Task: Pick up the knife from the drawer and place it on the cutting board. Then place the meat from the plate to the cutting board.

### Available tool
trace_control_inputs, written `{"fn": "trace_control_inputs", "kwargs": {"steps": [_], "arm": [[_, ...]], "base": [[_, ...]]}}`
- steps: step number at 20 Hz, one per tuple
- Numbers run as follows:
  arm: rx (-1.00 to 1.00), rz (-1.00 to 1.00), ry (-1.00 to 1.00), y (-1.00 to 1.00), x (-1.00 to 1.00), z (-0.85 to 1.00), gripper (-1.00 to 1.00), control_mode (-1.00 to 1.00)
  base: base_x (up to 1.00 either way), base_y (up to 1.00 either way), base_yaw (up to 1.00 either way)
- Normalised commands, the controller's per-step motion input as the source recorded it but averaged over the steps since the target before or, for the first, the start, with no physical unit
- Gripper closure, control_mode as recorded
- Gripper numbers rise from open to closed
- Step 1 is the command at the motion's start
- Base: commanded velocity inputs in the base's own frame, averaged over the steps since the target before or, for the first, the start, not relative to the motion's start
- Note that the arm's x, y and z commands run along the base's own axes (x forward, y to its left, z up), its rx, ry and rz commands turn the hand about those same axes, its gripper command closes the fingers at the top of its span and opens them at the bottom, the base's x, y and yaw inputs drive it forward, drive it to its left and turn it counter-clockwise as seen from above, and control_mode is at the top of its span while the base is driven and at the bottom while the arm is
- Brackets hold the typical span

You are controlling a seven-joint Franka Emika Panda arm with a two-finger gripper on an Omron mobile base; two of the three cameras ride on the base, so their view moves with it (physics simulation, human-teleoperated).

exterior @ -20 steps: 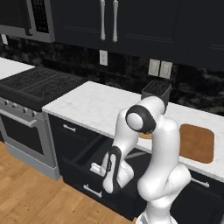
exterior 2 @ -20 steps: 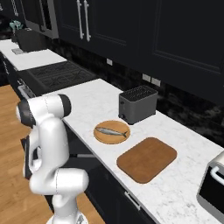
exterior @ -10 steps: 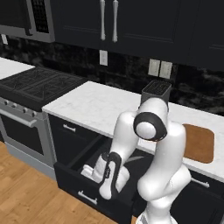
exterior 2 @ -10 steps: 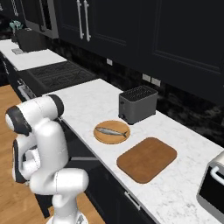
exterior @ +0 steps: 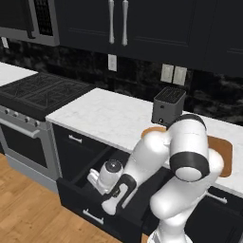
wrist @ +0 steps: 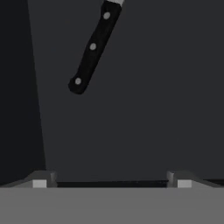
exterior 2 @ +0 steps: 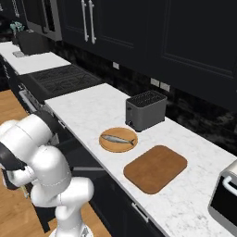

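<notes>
Left base view: arm bent down from the counter edge into the open drawer (exterior: 80, 192). Gripper (exterior: 108, 209) low inside it, near the front panel; fingertips too dark and small here to judge their spread. Toaster (exterior: 168, 105) on the white marble counter (exterior: 104, 116). Cutting board (exterior: 223, 154) partly hidden behind the arm's elbow; a sliver of the plate (exterior: 151, 131) just beside the toaster. Stove (exterior: 38, 92) to the left, wood floor (exterior: 28, 213) below, dark upper cabinets (exterior: 142, 28).

Right base view: plate (exterior 2: 105, 144) seen whole, with the meat (exterior 2: 119, 138), a grey fish, lying on it. Cutting board (exterior 2: 155, 168) bare, just beside the plate but apart from it. Toaster (exterior 2: 146, 110) behind the plate. Arm folded low at the left; gripper hidden by the arm's own body.

Hand view: looks down onto the drawer's dark floor. Knife (wrist: 93, 46) lies there, black riveted handle slanting toward the top edge, blade mostly cut off by the frame. Finger tips (wrist: 40, 181) stand wide apart, released, holding nothing, well short of the handle.
</notes>
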Motion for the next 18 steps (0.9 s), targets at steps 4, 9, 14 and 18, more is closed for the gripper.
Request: {"fn": "trace_control_inputs", "kwargs": {"steps": [4, 9, 14, 18], "arm": [[0.00, -0.07, 0.00, -0.35, 0.19, 0.40, -1.00, -1.00], [0.00, 0.00, 0.03, -0.57, 0.15, 0.30, -1.00, -1.00], [0.01, 0.00, 0.02, -0.13, 0.03, 0.01, -1.00, -1.00], [0.00, 0.00, 0.00, -0.01, 0.16, 0.00, -1.00, -1.00]], "base": [[0.00, 0.00, 0.00], [0.00, 0.00, 0.00], [0.00, 0.00, 0.00], [0.00, 0.00, 0.00]]}}
